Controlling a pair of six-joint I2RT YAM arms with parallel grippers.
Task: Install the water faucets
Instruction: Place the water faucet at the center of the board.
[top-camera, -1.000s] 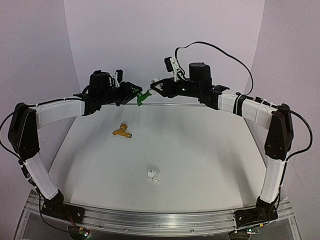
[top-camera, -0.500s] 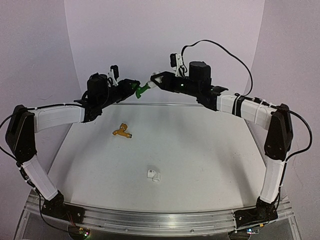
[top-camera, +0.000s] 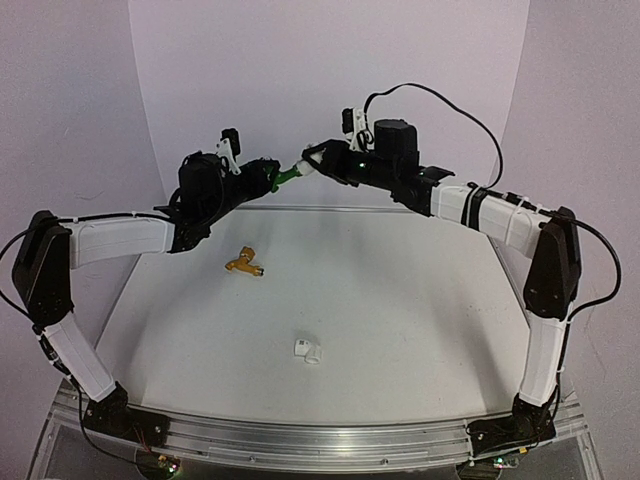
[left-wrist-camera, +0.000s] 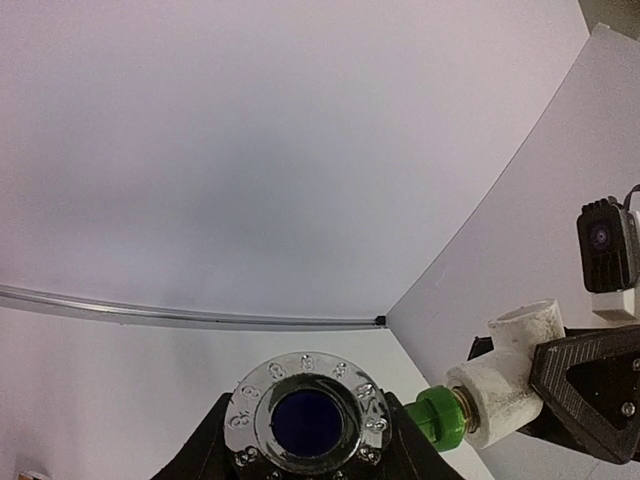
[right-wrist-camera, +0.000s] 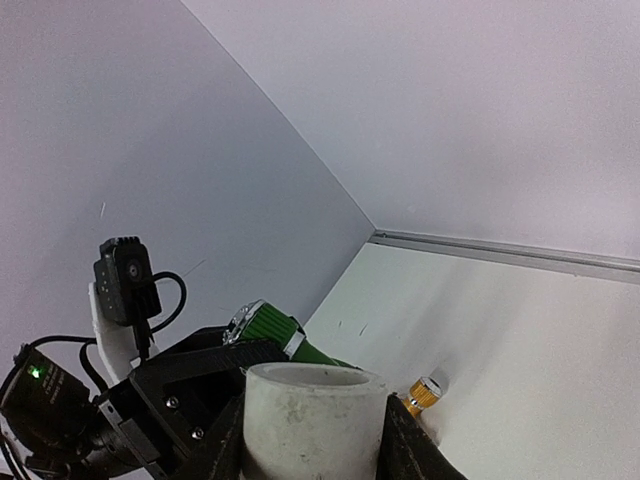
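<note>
Green faucet (top-camera: 285, 177): in the overhead view it was clamped in the left gripper (top-camera: 268, 178) and held in the air over the far edge of the table (top-camera: 400, 300). Its free end met a white pipe fitting (top-camera: 311, 161), on which the right gripper (top-camera: 321, 158) was closed tight.
Orange-yellow faucet (top-camera: 245, 263): it lay on the left half of the table, well apart from both arms.
Second white fitting (top-camera: 307, 351): it lay near the front middle of the table, with nothing touching it.

Left wrist view: the green faucet's chrome cap (left-wrist-camera: 305, 420), with its blue centre, sat between the left fingers. The faucet's green collar and a brass thread entered the mouth of the white pipe fitting, which was held by a black finger (left-wrist-camera: 590, 385) of the right gripper.

Right wrist view: the open round end of the white pipe fitting filled the space between the right fingers. The green faucet slanted behind it, held in the left gripper, and the orange-yellow faucet showed on the table beyond.
</note>
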